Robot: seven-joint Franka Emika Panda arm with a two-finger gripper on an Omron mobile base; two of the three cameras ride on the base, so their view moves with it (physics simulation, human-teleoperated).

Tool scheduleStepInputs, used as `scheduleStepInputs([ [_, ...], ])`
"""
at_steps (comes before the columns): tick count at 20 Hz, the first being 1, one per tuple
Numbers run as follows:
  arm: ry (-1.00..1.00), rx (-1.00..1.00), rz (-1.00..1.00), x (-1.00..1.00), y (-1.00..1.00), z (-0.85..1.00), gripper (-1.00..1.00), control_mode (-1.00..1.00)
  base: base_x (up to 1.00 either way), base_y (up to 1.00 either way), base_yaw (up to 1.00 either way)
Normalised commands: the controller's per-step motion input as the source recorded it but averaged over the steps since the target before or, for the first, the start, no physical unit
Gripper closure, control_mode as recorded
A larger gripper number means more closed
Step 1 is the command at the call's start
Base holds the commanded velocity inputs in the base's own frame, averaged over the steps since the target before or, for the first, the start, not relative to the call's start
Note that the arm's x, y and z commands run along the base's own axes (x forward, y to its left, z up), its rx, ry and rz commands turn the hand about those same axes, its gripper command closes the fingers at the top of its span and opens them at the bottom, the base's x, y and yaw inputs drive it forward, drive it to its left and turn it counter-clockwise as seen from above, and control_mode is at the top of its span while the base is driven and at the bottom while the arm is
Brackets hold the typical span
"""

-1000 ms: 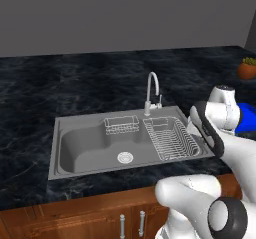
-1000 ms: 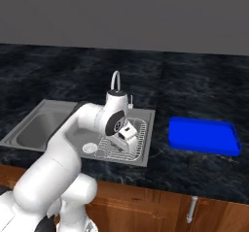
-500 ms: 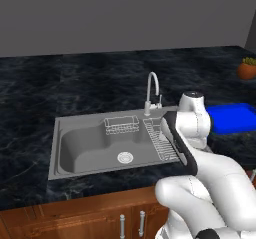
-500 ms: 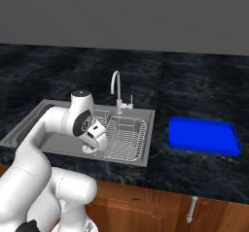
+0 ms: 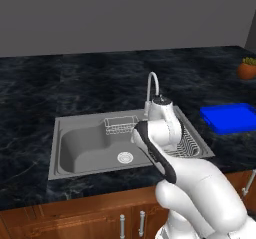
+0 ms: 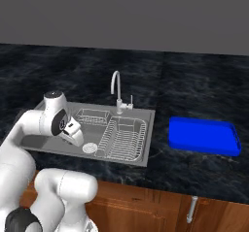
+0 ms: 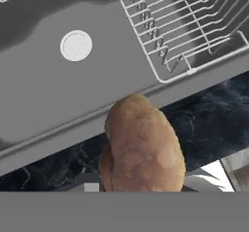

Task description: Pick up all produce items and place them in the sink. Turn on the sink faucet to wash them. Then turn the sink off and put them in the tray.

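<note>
At the near rim of the sink (image 6: 149, 140), the gripper (image 7: 141, 187) hangs clamped on a brown potato (image 7: 143, 148); the hand view shows the lump rising from between the jaws, which it hides almost wholly, with the steel rim and a strip of dark counter (image 7: 209, 114) directly behind it. So the potato is in the air, over the sink's near edge, not yet over the basin floor and touching nothing but the jaws. It looks firm and fairly dense for its size, with a dull, slightly rough skin that should not slip, and it is unlikely to bruise from a short drop onto steel. The hold seems to be across its lower, wider part, a sound place, since the narrower top would tend to squirt out. Beyond the rim lies the grey basin with its round drain (image 7: 76, 45), and to the right of that the wire rack (image 6: 121, 140); a small wire basket (image 6: 92, 116) sits against the far wall. The faucet (image 6: 117, 92) stands behind the sink, its spout arching towards the basin. Well to the right on the counter lies the blue tray (image 6: 204, 136), apart from the sink.
</note>
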Motion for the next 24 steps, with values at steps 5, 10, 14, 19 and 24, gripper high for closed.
scheduleStepInputs([
  [5, 0.03, 0.00, 0.02, 0.63, 0.61, 0.00, 1.00, -1.00, 0.00, 0.00, 0.00],
  [10, 0.03, 0.00, 0.04, 0.58, 0.39, -0.01, 1.00, -1.00, 0.00, 0.00, 0.00],
  [14, 0.00, -0.03, 0.01, 0.24, 0.02, -0.35, 1.00, -1.00, 0.00, 0.00, 0.00],
  [19, 0.08, -0.09, 0.00, 0.30, 0.00, -0.50, 1.00, -1.00, 0.00, 0.00, 0.00],
  [24, 0.12, -0.02, 0.00, 0.42, 0.00, -0.44, 1.00, -1.00, 0.00, 0.00, 0.00],
])
